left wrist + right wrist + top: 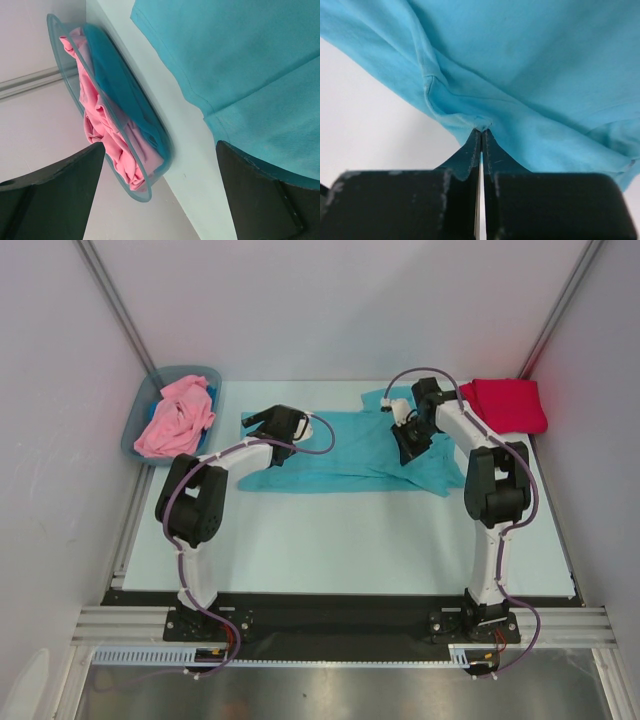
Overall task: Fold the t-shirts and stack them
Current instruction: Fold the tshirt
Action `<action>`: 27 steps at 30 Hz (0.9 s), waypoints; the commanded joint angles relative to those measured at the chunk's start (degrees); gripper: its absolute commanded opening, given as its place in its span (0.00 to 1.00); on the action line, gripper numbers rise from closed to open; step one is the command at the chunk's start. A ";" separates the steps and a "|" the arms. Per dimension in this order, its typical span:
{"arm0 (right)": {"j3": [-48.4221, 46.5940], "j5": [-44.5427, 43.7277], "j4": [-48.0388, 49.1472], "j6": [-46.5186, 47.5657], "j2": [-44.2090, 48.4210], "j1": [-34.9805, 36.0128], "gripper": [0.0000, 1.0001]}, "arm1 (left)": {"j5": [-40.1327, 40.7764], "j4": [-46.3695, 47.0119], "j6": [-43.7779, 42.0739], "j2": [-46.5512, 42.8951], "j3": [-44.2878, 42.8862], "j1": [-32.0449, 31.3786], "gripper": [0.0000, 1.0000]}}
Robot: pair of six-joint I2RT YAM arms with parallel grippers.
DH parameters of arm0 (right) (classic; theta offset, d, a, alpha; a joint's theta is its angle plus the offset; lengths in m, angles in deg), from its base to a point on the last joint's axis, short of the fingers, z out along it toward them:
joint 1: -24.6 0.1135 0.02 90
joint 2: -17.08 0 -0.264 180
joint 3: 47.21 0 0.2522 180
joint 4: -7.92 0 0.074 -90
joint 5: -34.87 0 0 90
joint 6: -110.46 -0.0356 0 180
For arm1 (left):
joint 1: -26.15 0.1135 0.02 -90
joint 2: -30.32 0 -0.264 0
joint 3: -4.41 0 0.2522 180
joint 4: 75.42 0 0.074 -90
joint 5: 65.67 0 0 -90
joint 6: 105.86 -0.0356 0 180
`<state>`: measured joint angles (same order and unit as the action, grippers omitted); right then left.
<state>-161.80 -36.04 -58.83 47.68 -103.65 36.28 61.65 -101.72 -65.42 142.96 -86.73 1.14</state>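
bare tabletop [340, 540] stretches from the teal shirt [340, 455] to the arm bases [200, 620]. the bin [190, 370] holding a pink shirt [175, 418] fills the far left corner, a red shirt [510, 405] the far right, and walls [330, 310] hem in three sides.

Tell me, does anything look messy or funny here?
Yes. The pink t-shirt is scrunched in a heap in the bin at the far left, not folded. The teal t-shirt lies rumpled and crooked on the table, its cloth pinched in the shut right gripper. The red t-shirt at the far right looks neatly folded.
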 commanded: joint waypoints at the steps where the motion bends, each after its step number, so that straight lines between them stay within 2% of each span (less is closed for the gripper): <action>1: -4.80 -2.74 -0.27 2.57 1.02 0.01 0.00 | 0.30 1.20 1.13 0.48 -2.07 -0.39 1.00; 20: -19.48 -8.89 0.87 7.14 -13.82 -1.14 0.00 | 0.74 1.64 0.61 -0.49 -0.75 -0.39 1.00; 27: -22.74 -9.33 1.57 7.23 -15.33 -0.44 0.00 | 1.00 1.81 0.96 -0.23 -0.84 -0.39 1.00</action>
<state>-180.86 -44.35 -58.59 53.76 -119.23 35.38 61.69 -101.24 -65.40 143.09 -86.73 1.14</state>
